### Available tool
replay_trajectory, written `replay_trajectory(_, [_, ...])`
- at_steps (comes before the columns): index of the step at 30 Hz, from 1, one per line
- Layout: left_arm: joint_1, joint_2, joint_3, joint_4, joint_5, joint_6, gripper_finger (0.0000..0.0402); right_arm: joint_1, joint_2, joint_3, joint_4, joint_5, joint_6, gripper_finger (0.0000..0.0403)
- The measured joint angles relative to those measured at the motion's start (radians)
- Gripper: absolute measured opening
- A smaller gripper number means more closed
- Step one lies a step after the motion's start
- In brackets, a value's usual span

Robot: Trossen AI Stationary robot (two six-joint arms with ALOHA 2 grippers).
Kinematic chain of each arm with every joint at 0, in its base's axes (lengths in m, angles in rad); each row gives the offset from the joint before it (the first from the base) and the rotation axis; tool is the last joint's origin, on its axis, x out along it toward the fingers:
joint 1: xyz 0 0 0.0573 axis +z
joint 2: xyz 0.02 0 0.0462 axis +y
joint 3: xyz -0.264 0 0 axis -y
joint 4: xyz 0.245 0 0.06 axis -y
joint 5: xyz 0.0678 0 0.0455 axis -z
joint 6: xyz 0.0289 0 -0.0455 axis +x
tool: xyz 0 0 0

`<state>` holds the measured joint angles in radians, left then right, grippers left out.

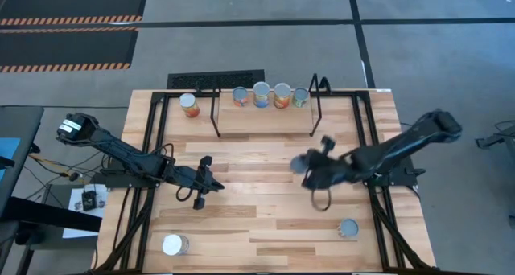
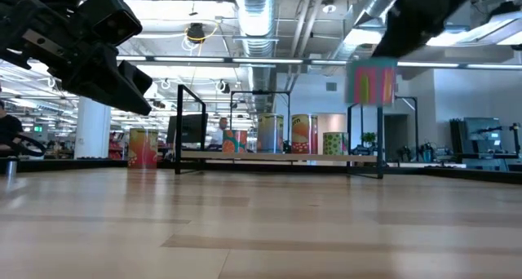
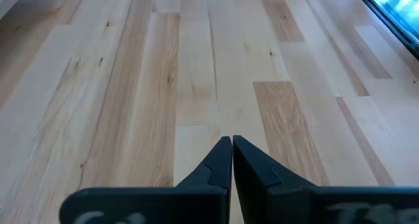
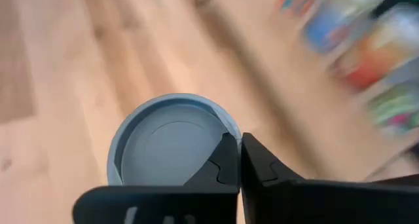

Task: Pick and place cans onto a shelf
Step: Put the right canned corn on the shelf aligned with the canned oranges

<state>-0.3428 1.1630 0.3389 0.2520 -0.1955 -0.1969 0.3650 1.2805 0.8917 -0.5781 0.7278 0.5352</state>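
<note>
From above, the right gripper [image 1: 308, 167] hangs over mid-table, nipped on the rim of a grey-topped can [image 1: 298, 163], so the can rides beside the fingers. The shelf [image 1: 264, 119] lies ahead at the far edge with four cans [image 1: 261, 94] in a row along its back; the front strip looks free, which is likely where this one belongs. A fifth can [image 1: 189, 105] stands on the table just left of the shelf. Two more wait near the front edge: a white-topped can [image 1: 173, 244] at the left, a blue-grey one [image 1: 348, 228] at the right. The left gripper [image 1: 203, 182] idles low over the table's left half.

At table height, the carried can [image 2: 371, 83] hangs in the air, above shelf level, so it should clear the black uprights [image 2: 382, 140].

The left wrist shows that arm's fingers pressed together, holding nothing, over bare boards [image 3: 196, 73].

The right wrist shows the pincer narrow on the can's rim [image 4: 226, 129], with the shelved cans blurred beyond; those and the uprights are what could be bumped.
</note>
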Motion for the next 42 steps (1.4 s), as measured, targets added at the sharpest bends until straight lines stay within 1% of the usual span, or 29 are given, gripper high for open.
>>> replay_trajectory(4, [0.0,0.0,0.0,0.0,0.0,-0.007,0.0,-0.002,0.172,-0.001,0.087,-0.02,0.047,0.0007])
replay_trajectory(8, [0.0,0.0,0.0,0.0,-0.001,-0.008,0.0,-0.07,0.296,0.0,0.244,-0.072,0.032,0.0006])
replay_trajectory(11, [0.0,0.0,0.0,0.0,-0.002,-0.008,0.0,-0.132,0.366,0.015,0.344,-0.1,-0.02,0.0007])
replay_trajectory(13, [0.0,0.0,0.0,0.0,-0.002,-0.009,0.0,-0.164,0.404,0.043,0.372,-0.107,-0.071,0.0007])
replay_trajectory(18, [0.0,0.0,0.0,0.0,-0.003,-0.031,0.0,-0.222,0.494,0.119,0.46,-0.184,-0.197,0.0007])
replay_trajectory(23, [0.0,0.0,0.0,-0.001,-0.003,-0.035,0.0,-0.254,0.569,0.184,0.493,-0.238,-0.237,0.0008])
replay_trajectory(26, [0.0,0.0,0.0,0.001,-0.003,-0.036,0.0,-0.261,0.596,0.218,0.489,-0.252,-0.238,0.0019])
replay_trajectory(28, [0.0,0.0,0.0,0.004,-0.003,-0.036,0.0,-0.261,0.61,0.239,0.491,-0.255,-0.238,0.0035])
replay_trajectory(32, [0.0,0.0,0.0,0.008,-0.003,-0.036,0.0,-0.261,0.618,0.278,0.461,-0.256,-0.238,0.0081])
replay_trajectory(37, [0.0,0.0,0.0,0.034,-0.01,-0.036,0.0,-0.255,0.555,0.311,0.412,-0.244,-0.272,0.0137])
replay_trajectory(39, [0.0,0.0,0.0,0.05,-0.011,-0.036,0.0,-0.244,0.51,0.315,0.347,-0.238,-0.281,0.0144])
replay_trajectory(40, [0.0,0.0,0.0,0.057,-0.011,-0.036,0.0,-0.234,0.486,0.315,0.311,-0.221,-0.288,0.0141])
replay_trajectory(42, [0.0,0.0,0.0,0.065,-0.011,-0.036,0.0,-0.204,0.438,0.314,0.233,-0.169,-0.319,0.0121])
